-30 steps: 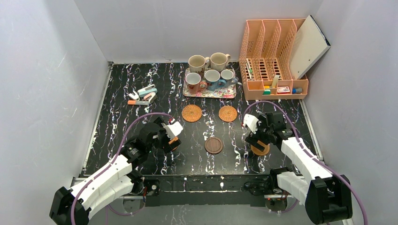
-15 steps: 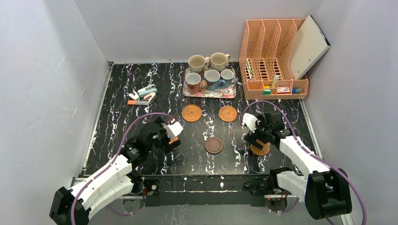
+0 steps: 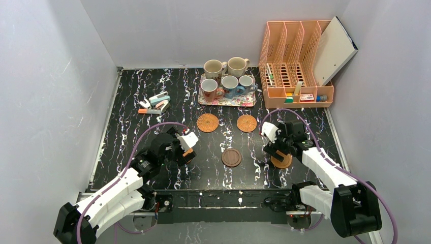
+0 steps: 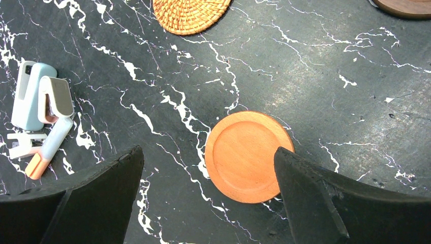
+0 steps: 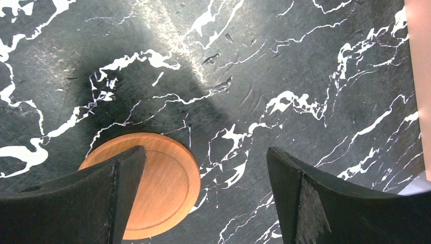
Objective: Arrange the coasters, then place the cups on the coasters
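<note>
Both my grippers are open and hold nothing. My left gripper (image 3: 186,149) (image 4: 208,152) hovers over a smooth orange-brown coaster (image 4: 246,155) lying flat on the table, close to the right finger. My right gripper (image 3: 275,147) (image 5: 206,151) hangs above the other orange-brown coaster (image 5: 162,185) (image 3: 282,162), whose left part is hidden by the left finger. A dark brown coaster (image 3: 231,157) lies between the arms. Two woven coasters (image 3: 207,122) (image 3: 246,123) sit farther back. The cups stand at the back: two cream (image 3: 213,67) (image 3: 237,66), one white with a reddish handle (image 3: 209,89), one blue (image 3: 229,85), one small whitish (image 3: 246,82).
The three front cups stand on a floral tray (image 3: 239,101). A peach file organizer (image 3: 295,61) with small items fills the back right. Staplers and small tools (image 3: 155,104) (image 4: 40,101) lie at the back left. White walls enclose the black marbled table.
My right gripper has drifted slightly back and left above its coaster. The left arm has not moved.
</note>
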